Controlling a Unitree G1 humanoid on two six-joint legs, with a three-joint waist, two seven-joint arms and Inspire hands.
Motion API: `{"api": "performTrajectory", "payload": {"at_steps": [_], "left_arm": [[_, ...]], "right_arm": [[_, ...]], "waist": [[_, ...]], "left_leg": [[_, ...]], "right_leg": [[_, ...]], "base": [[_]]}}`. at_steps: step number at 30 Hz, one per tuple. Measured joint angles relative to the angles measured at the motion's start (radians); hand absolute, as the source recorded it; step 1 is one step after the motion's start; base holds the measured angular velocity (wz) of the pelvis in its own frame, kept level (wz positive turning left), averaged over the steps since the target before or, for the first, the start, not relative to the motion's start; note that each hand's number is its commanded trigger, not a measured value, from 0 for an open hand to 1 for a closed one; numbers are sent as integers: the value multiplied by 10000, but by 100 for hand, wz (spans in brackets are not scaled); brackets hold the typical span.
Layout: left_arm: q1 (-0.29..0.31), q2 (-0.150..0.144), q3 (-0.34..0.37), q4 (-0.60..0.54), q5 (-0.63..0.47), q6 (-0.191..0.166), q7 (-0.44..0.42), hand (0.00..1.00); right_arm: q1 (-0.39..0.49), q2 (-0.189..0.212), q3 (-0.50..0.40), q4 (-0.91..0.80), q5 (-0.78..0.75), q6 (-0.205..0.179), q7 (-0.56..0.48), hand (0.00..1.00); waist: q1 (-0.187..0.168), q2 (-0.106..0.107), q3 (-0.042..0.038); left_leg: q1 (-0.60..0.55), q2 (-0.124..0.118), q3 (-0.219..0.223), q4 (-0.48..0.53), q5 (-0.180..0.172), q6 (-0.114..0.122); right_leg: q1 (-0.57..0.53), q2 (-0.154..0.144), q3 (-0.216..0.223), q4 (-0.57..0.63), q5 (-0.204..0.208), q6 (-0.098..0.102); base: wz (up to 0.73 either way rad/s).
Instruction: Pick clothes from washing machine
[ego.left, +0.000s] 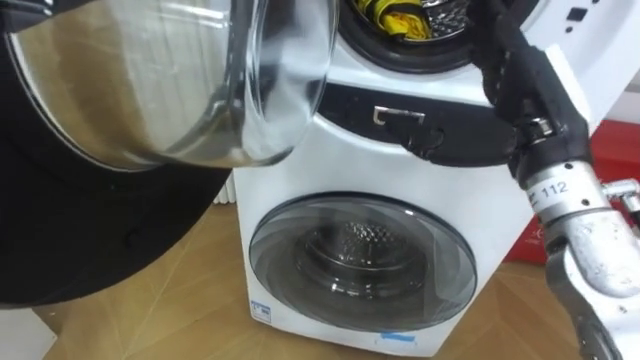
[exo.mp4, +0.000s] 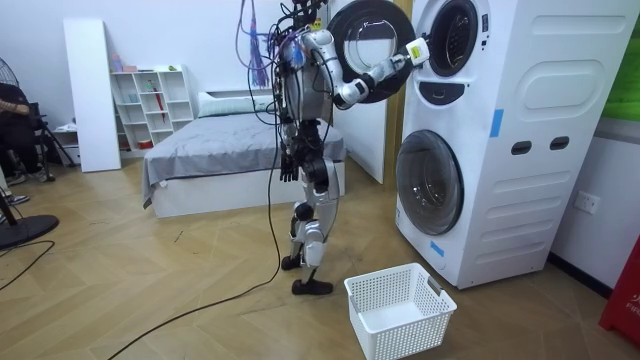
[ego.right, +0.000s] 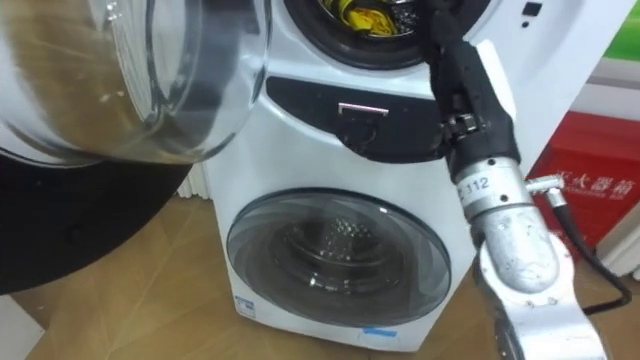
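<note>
A yellow cloth (ego.left: 390, 18) with dark marks lies in the upper drum of the white stacked washing machine (exo.mp4: 500, 140). The upper round door (ego.left: 170, 80) stands swung open at my left, its glass bowl close to my head. My right hand (ego.left: 505, 60) reaches up into the upper drum's mouth beside the cloth, and its fingers run out of the top of the eye views. In the room view I stand upright in front of the machine, my right hand (exo.mp4: 415, 50) raised at the drum's rim. My left hand (exo.mp4: 288, 165) hangs idle at my side with relaxed fingers.
The lower drum door (ego.left: 360, 265) is shut. A white laundry basket (exo.mp4: 400, 310) stands on the wooden floor by my feet. A bed (exo.mp4: 220, 150) and white shelves (exo.mp4: 150, 100) stand behind me. A person (exo.mp4: 15, 120) sits at the room view's left. A red box (ego.right: 590, 190) is right of the machine.
</note>
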Motion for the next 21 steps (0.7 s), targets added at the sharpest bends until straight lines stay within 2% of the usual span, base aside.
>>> {"api": "performTrajectory", "payload": {"at_steps": [1, 2, 3, 4, 5, 6, 7, 8, 9, 10, 11, 12, 13, 14, 15, 16, 17, 18, 19, 20, 21], "left_arm": [[47, 8, 2, 6, 24, 39, 4, 0], [61, 2, 2, 14, 15, 76, 0, 0], [82, 2, -9, 48, -15, 87, -5, 0], [74, 1, -37, 73, -144, 100, -3, 0], [91, 6, -70, 86, -158, 101, -3, 0], [105, 3, -89, 73, -157, 99, -6, 0], [169, 4, -100, 35, -163, 100, -3, 0], [301, 3, -86, -29, -150, 100, 0, 0], [347, 0, -87, -36, -153, 99, -1, 0], [474, 23, -79, -39, -166, 82, 3, 0], [610, 80, -23, -26, -149, 46, -9, 0], [641, 114, -17, -21, -151, 22, -19, 0], [641, 137, -21, -25, -149, -58, -66, 0], [583, 120, -24, -39, -157, -75, -117, 0], [566, 119, -25, -35, -156, -77, -123, 0], [515, 120, -31, -39, -175, -91, -122, 0], [333, 144, -29, -37, -286, -117, -113, 0], [207, 159, -29, -37, -416, -119, -102, 0], [97, 194, -36, -41, -583, -136, -61, 0], [-54, 265, -49, -37, -592, -150, 8, 0], [-131, 302, -57, -35, -570, -150, 25, 0]], "right_arm": [[-116, 33, 102, 353, 15, -85, -5, 0], [-142, 79, 150, 624, 64, -126, -32, 0], [-148, 89, 215, 750, 54, -159, -93, 0], [-142, 87, 384, 945, 34, -192, -230, 0], [-138, 71, 426, 1103, 75, -204, -267, 0], [-139, 59, 422, 1155, 126, -199, -308, 0], [-139, 50, 422, 1177, 146, -193, -345, 0], [-172, 54, 424, 1172, 276, -195, -362, 0], [-209, 42, 422, 1173, 448, -194, -412, 0], [-276, 45, 432, 1176, 772, -188, -478, 0], [-293, 47, 436, 1109, 933, -187, -492, 0], [-299, 45, 424, 994, 941, -189, -537, 0], [-427, 32, 420, 848, 1018, -202, -628, 0], [-608, -5, 451, 838, 1008, -200, -643, 0], [-651, -26, 454, 821, 1001, -202, -643, 0], [-649, -66, 455, 786, 1015, -198, -648, 0], [-648, -68, 489, 752, 1036, -197, -668, 0], [-649, -67, 517, 715, 1039, -198, -668, 0], [-648, -62, 608, 658, 1040, -198, -675, 0], [-647, -105, 725, 658, 1026, -202, -715, 0], [-647, -142, 775, 659, 1014, -202, -748, 0]], "waist": [[148, 41, 25], [238, 101, 65], [227, 134, 78], [179, 148, 44], [121, 106, 50], [146, 114, 56], [190, 51, 38], [336, -11, 0], [378, -13, 0], [470, -76, -25], [519, -168, -134], [460, -202, -157], [322, -311, -183], [263, -402, -239], [234, -416, -243], [164, -434, -260], [72, -355, -213], [33, -279, -167], [25, -187, -106], [-56, -208, -96], [-94, -215, -91]], "left_leg": [[-426, 157, 1, 1268, -204, -3], [-977, 323, -72, 2521, -222, -26], [-1246, 394, -84, 3095, -168, -33], [-1607, 389, -181, 3710, -143, -40], [-1934, 354, -247, 3629, -222, -63], [-2138, 351, -244, 3488, -222, -65], [-2616, 243, -254, 3002, -203, -92], [-2917, 141, -255, 1899, -102, -145], [-2987, 99, -285, 1168, 70, -212], [-3048, 28, -283, 212, 905, -180], [-3015, 14, -229, -228, 1624, -171], [-2993, -24, -139, -311, 1903, -55], [-2930, -189, 32, -342, 2143, 284], [-2902, -398, 173, -190, 1979, 447], [-2892, -524, 219, -76, 1884, 516], [-2817, -703, 322, 108, 1603, 636], [-2754, -856, 406, 326, 1338, 738], [-2698, -875, 515, 434, 1180, 800], [-2528, -974, 650, 481, 908, 860], [-2266, -1160, 847, 317, 784, 981], [-2151, -1250, 906, 269, 734, 1035]], "right_leg": [[23, 17, 72, 260, -233, -98], [43, 76, 109, 574, -428, -187], [47, 104, 115, 707, -544, -216], [37, 115, 120, 942, -800, -250], [26, 107, 159, 1206, -1128, -301], [18, 91, 165, 1289, -1203, -283], [16, -16, 204, 1392, -1349, -206], [150, -93, 238, 1330, -1428, -83], [214, -127, 241, 1295, -1453, -69], [410, -260, 249, 1304, -1604, 37], [579, -398, 249, 1238, -1749, 186], [677, -417, 248, 1129, -1798, 265], [758, -534, 340, 997, -1827, 525], [834, -789, 385, 842, -1795, 647], [924, -911, 401, 742, -1800, 722], [1142, -1118, 476, 650, -1783, 872], [1232, -1317, 579, 853, -1809, 981], [1220, -1397, 678, 1042, -1833, 1026], [1039, -1603, 890, 1716, -1879, 1126], [689, -1948, 902, 2708, -1903, 1230], [513, -2105, 917, 3202, -1845, 1341]], "base": [[-30], [-24], [3], [29], [30], [15], [-8], [-15], [-19], [-20], [-10], [9], [10], [5], [0], [5], [0], [-17], [-23], [-22], [-10]]}}
